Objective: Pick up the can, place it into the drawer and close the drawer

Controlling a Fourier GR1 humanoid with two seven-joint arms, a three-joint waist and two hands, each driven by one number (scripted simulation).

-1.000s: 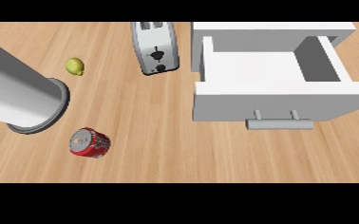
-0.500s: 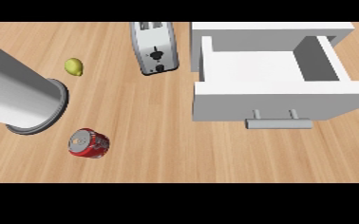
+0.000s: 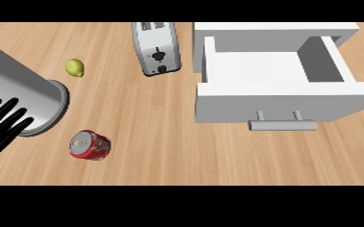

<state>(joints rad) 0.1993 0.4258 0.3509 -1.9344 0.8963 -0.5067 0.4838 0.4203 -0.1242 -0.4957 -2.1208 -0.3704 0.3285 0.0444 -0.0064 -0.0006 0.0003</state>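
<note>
Red can [image 3: 89, 145], label unreadable, near straight, empty fingers [image 3: 17, 124] of left hand [image 3: 7, 133]

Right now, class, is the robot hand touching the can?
Apart. The head view shows a strip of bare counter between the left robot hand at the left edge and the red can.

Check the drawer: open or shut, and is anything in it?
Open: the drawer is pulled out, its white inside showing bare. The can sits outside it on the counter.
</note>
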